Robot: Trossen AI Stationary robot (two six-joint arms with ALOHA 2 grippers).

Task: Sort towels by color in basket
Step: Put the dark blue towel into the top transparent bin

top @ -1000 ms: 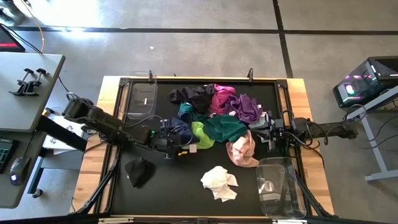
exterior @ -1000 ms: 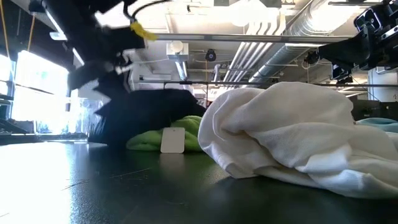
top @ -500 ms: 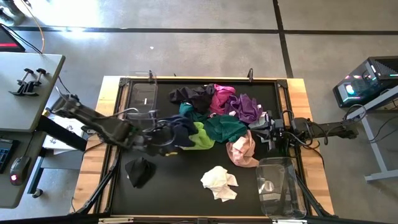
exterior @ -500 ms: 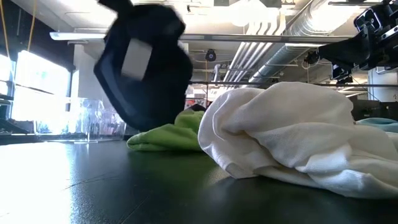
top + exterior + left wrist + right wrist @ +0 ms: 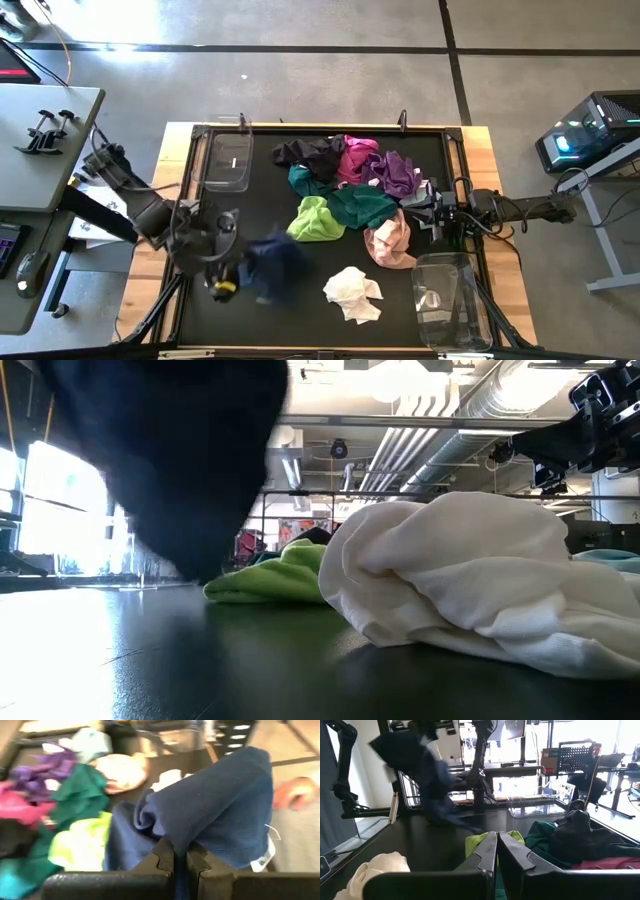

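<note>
My left gripper (image 5: 226, 274) is up over the table's near left part, shut on a navy towel (image 5: 276, 268) that shows blurred beside it. The same navy towel (image 5: 220, 815) fills the left wrist view. The other towels lie heaped at the far middle: black (image 5: 310, 155), magenta (image 5: 357, 158), purple (image 5: 396, 172), teal (image 5: 350, 205), lime green (image 5: 314, 218) and pink (image 5: 388, 238). A white towel (image 5: 352, 292) lies alone near the front. My right gripper (image 5: 437, 214) waits shut and level at the table's right side. My left gripper pinches a bunched fold of the navy towel (image 5: 176, 836) between its two fingers (image 5: 164, 856); one layer or several, I cannot tell. The fingers slant downward. The towel droops slack from them and hangs clear of the table (image 5: 190, 470).
One clear plastic container (image 5: 228, 160) stands at the far left of the black mat, another (image 5: 445, 300) at the near right. Bare mat lies between the white towel and the left arm. A side table (image 5: 50, 140) stands beyond the left edge.
My left gripper has risen and swung from the pile toward the table's left and near edge, tipping up from a steep downward slant. The navy towel came out of the pile with it and now hangs clear. The lime green towel that it partly covered lies uncovered.
</note>
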